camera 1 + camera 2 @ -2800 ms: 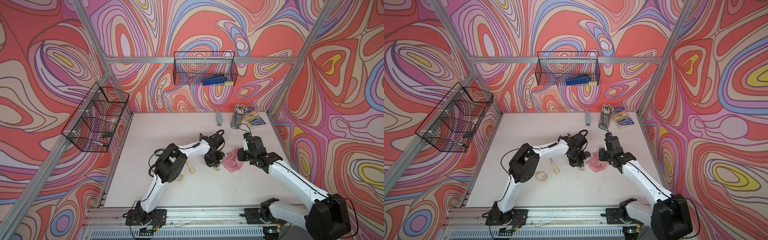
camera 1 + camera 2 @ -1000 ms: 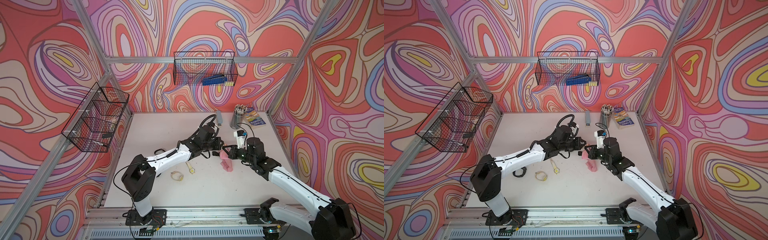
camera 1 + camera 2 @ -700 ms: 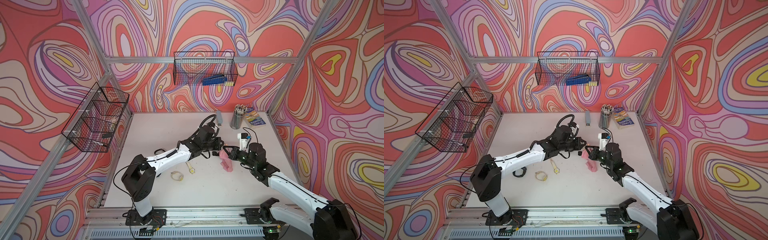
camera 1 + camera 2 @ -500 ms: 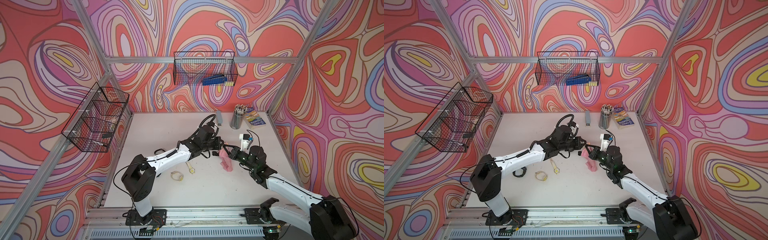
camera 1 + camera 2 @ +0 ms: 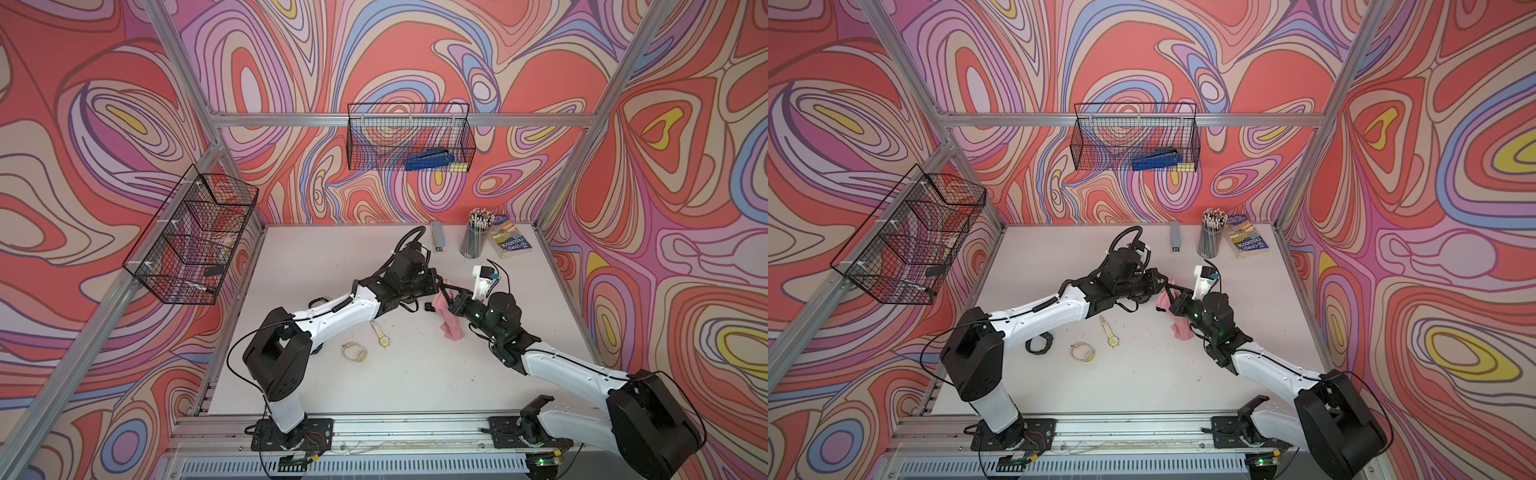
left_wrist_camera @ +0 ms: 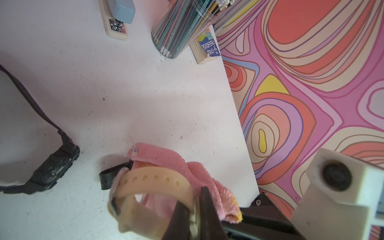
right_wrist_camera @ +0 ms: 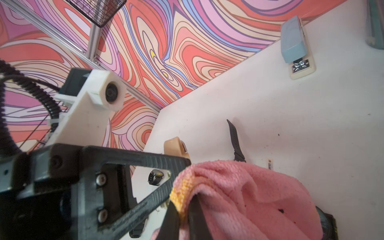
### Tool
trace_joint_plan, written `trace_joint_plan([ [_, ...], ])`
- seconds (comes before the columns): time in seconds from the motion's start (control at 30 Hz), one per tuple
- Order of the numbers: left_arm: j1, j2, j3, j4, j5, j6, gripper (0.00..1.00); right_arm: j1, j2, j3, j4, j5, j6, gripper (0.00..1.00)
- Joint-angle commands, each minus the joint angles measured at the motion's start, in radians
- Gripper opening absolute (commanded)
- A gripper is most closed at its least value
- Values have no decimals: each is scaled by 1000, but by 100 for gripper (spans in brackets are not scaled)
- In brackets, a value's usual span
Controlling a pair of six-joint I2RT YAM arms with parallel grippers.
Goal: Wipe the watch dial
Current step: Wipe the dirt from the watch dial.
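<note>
Robot arms: two, the left arm [image 5: 332, 309] and the right arm [image 5: 561, 365].
Watches: seven, as far as I can make out.
- Off the table [image 5: 332, 257]: one, the beige-strap watch [image 6: 149, 182], held by the left arm.
- Mid-table: two, the yellow-dial watch [image 5: 382, 336] and the gold bracelet watch [image 5: 360, 355].
- Toward the left edge: two black watches [image 5: 1040, 351].
- Under the left arm: one rugged black watch [image 6: 54, 170].
- Partly under the cloth: one black-strap watch [image 7: 234, 141].
Cloths: one, the pink cloth [image 5: 451, 324].
Staplers: two, the grey stapler [image 5: 437, 241] at the back edge and the blue stapler [image 5: 428, 160] in a basket.
Wire baskets: two, the back-wall basket [image 5: 409, 137] and the left-wall basket [image 5: 191, 241].
Pencil cups: one, the pencil cup [image 5: 471, 243] near the back right corner. There are too many pencils to count.
Books: one, the book [image 5: 509, 241] in the back right corner.
</note>
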Motion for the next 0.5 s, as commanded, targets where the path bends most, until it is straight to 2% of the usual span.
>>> trace_joint_plan([
  [0.0, -53, 12, 69, 92, 163, -39, 0, 81, 31, 66, -60, -50, -74, 0],
  [0.3, -19, 25, 82, 114, 186, -112, 0, 124, 86, 103, -75, -48, -99, 0],
  [0.47, -12, 32, 99, 110, 201, -102, 0, 126, 104, 113, -78, -73, -95, 0],
])
